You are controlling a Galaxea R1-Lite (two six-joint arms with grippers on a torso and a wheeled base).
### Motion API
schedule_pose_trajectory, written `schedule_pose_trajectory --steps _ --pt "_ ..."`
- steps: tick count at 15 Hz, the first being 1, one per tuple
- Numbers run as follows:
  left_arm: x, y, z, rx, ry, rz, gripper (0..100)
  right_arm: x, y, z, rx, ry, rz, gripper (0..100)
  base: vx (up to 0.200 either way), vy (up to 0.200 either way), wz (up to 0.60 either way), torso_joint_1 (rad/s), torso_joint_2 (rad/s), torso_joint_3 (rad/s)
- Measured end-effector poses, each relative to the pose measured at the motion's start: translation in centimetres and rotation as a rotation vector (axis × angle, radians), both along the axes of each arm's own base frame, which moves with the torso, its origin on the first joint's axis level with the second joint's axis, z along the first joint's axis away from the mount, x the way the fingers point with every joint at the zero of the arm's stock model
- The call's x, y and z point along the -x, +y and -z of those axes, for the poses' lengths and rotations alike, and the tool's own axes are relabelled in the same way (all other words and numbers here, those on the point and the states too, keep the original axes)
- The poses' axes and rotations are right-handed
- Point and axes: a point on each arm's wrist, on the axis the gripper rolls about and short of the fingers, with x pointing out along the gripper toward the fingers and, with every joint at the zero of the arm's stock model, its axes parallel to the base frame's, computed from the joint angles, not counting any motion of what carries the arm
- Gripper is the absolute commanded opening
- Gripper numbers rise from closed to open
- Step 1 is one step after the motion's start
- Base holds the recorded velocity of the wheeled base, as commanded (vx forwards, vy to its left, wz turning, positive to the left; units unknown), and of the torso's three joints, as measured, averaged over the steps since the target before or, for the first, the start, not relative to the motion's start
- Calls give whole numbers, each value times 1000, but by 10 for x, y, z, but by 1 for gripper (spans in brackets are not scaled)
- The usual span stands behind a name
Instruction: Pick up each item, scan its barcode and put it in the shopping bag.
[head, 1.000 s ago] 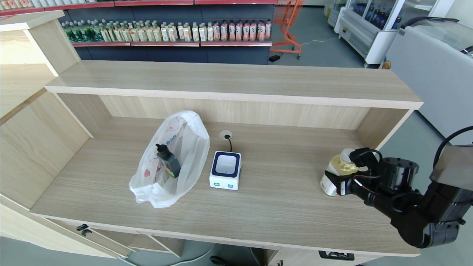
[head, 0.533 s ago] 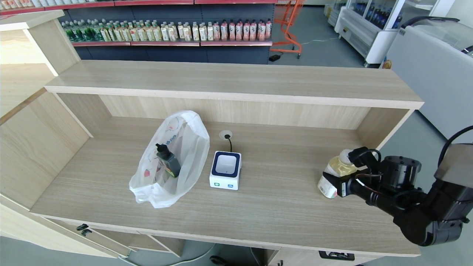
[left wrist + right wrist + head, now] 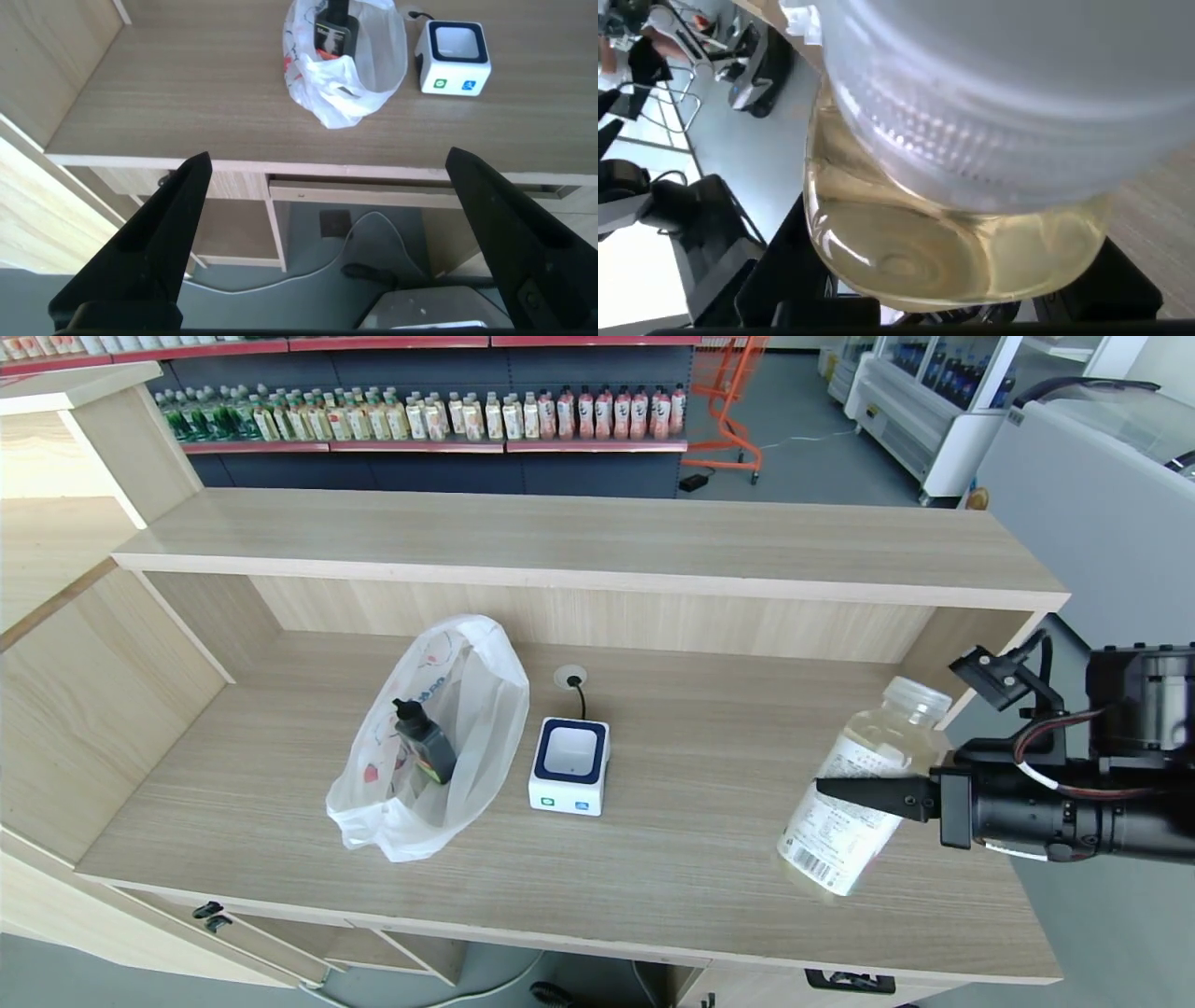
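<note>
My right gripper [image 3: 878, 795] is shut on a clear bottle [image 3: 854, 800] of pale yellow liquid with a white label and a barcode near its base. The bottle hangs tilted above the right end of the wooden counter [image 3: 691, 840]. From the right wrist, the bottle [image 3: 971, 187] is seen cap first, very close. A white and blue barcode scanner [image 3: 569, 766] sits mid-counter, its cable running to the rear. Left of it the white shopping bag [image 3: 431, 747] stands open with a dark bottle [image 3: 425, 741] inside. My left gripper [image 3: 327, 243] is open, off the counter's front edge, facing the bag [image 3: 344, 58] and scanner [image 3: 452, 58].
A raised ledge [image 3: 579, 537] and side walls [image 3: 84, 700] box in the counter at the back and both ends. A drawer [image 3: 374, 191] sits under the front edge. Store shelves of drinks [image 3: 420, 415] and freezers [image 3: 1074, 457] stand beyond.
The right gripper has lifted the bottle off the counter and turned it, so it now hangs tilted with its label and barcode showing. The arm has swung up and to the right.
</note>
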Motion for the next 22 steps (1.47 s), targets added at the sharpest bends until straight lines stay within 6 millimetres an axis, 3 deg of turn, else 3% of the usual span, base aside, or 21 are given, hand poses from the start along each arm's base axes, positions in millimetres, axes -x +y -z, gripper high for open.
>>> schedule_pose_trajectory --steps 2,5,10,18,22 --pt "0 0 0 0 0 0 100 21 21 -14 -26 -21 -124 0 0 0 0 0 0 0" --pt "0 0 0 0 0 0 100 33 38 -26 -42 -64 -209 0 0 0 0 0 0 0" --pt "0 0 0 0 0 0 100 29 50 -46 -100 -75 -229 0 0 0 0 0 0 0" --pt "0 0 0 0 0 0 100 27 65 -61 -179 2 -253 0 0 0 0 0 0 0" --pt "0 0 0 0 0 0 100 26 73 -59 -175 14 -276 0 0 0 0 0 0 0"
